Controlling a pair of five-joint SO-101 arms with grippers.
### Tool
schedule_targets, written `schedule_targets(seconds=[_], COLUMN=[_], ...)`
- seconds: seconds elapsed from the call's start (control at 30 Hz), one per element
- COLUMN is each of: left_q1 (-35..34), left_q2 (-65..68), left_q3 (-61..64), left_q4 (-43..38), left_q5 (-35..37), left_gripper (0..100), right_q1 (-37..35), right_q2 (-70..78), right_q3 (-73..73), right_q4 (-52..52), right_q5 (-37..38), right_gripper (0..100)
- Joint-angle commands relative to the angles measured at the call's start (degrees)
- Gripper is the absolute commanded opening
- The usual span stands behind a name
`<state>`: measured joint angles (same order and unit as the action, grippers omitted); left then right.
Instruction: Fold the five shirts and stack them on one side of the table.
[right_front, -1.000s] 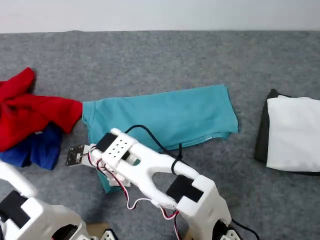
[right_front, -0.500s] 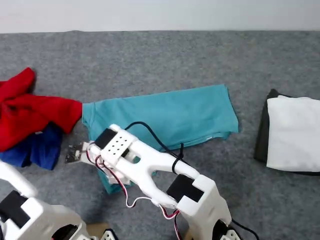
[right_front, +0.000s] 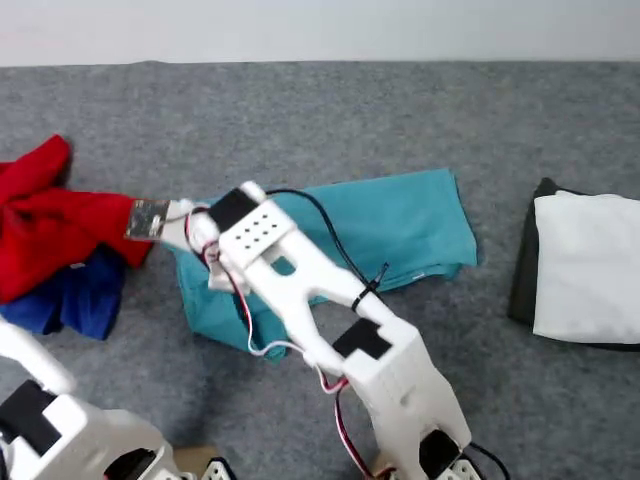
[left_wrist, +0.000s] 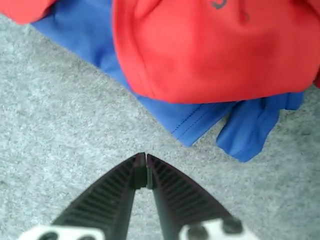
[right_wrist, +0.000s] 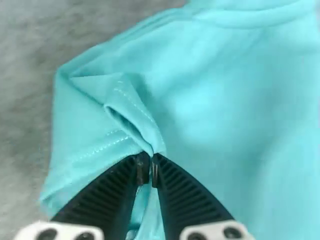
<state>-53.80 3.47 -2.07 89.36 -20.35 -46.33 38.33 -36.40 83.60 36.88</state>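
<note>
**Your right hand (right_wrist: 147, 167) is pinching a hemmed corner of the teal shirt (right_front: 400, 225), which is lying mid-counter between a loose heap and a folded stack.**

Your left hand (left_wrist: 145, 170), pressed together on nothing, is hovering over the grey counter (right_front: 300, 110) just beside the blue shirt (right_front: 75, 300). The pinch is catching only a thin pucker of cloth, so it is at risk of slipping free mid-fold or bunching the teal shirt against the red shirt (right_front: 50, 225). You are working with five shirts: one teal, one red, one blue, and one white shirt (right_front: 585, 265) folded on one dark shirt (right_front: 525, 270).
</note>
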Motion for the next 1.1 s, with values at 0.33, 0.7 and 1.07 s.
schedule_targets(seconds=[0.33, 0.7, 1.07], left_q1=[3.7, 3.7, 3.7], left_q2=[-0.3, -0.3, -0.4], left_q3=[-0.1, 3.4, 4.0], left_q4=[-1.1, -1.1, -1.1], left_q5=[-0.3, -0.4, -0.4], left_gripper=[1, 1, 1], right_q1=[3.3, 6.0, 7.6], right_q2=[16.0, 22.9, 18.5], right_q3=[-32.8, -40.5, -40.8], right_q4=[6.8, 5.2, 14.5], right_q5=[2.1, 1.8, -3.0], right_gripper=[1.0, 16.8, 17.7])
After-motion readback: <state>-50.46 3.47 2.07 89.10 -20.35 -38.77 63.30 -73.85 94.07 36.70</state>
